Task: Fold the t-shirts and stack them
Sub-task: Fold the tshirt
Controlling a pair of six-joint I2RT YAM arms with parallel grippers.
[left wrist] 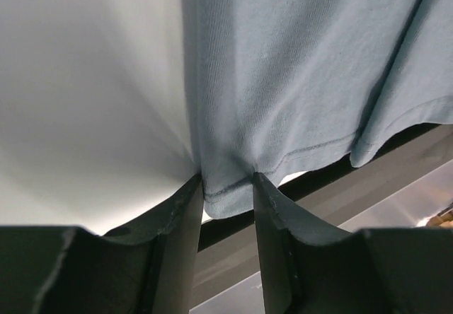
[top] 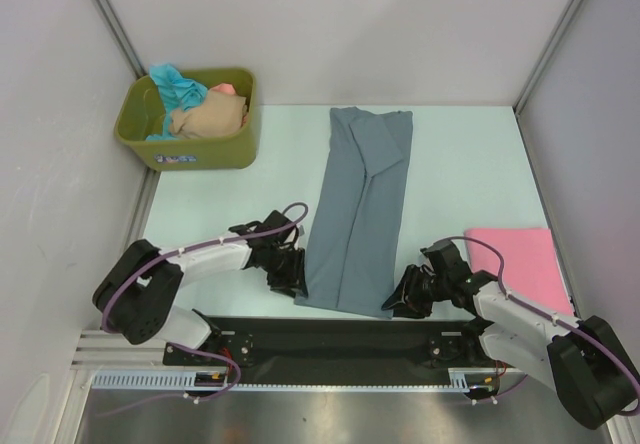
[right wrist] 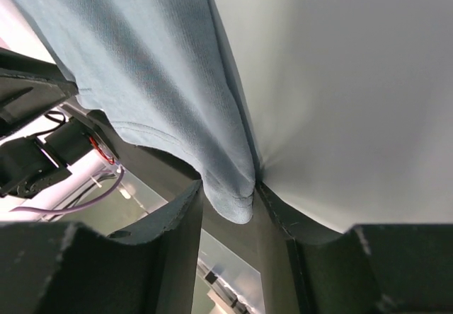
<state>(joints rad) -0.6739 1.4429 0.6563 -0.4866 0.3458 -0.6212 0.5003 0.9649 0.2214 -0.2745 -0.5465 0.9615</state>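
A slate grey-blue t-shirt [top: 360,204], folded into a long strip, lies down the middle of the table [top: 460,164]. My left gripper [top: 288,282] sits at its near left corner. In the left wrist view the hem corner of the t-shirt [left wrist: 297,80] fills the gap of that gripper [left wrist: 228,179], puckered against both fingers. My right gripper [top: 405,299] is at the near right corner. The rounded fold edge of the t-shirt [right wrist: 141,66] lies between the still-open fingers of this gripper [right wrist: 230,187]. A pink t-shirt [top: 515,264] lies folded at the right.
An olive-green tub [top: 190,149] stands at the back left with teal [top: 175,84], beige [top: 205,119] and salmon [top: 225,89] t-shirts heaped in it. Grey walls close in the table on three sides. A black base rail [top: 330,339] runs along the near edge.
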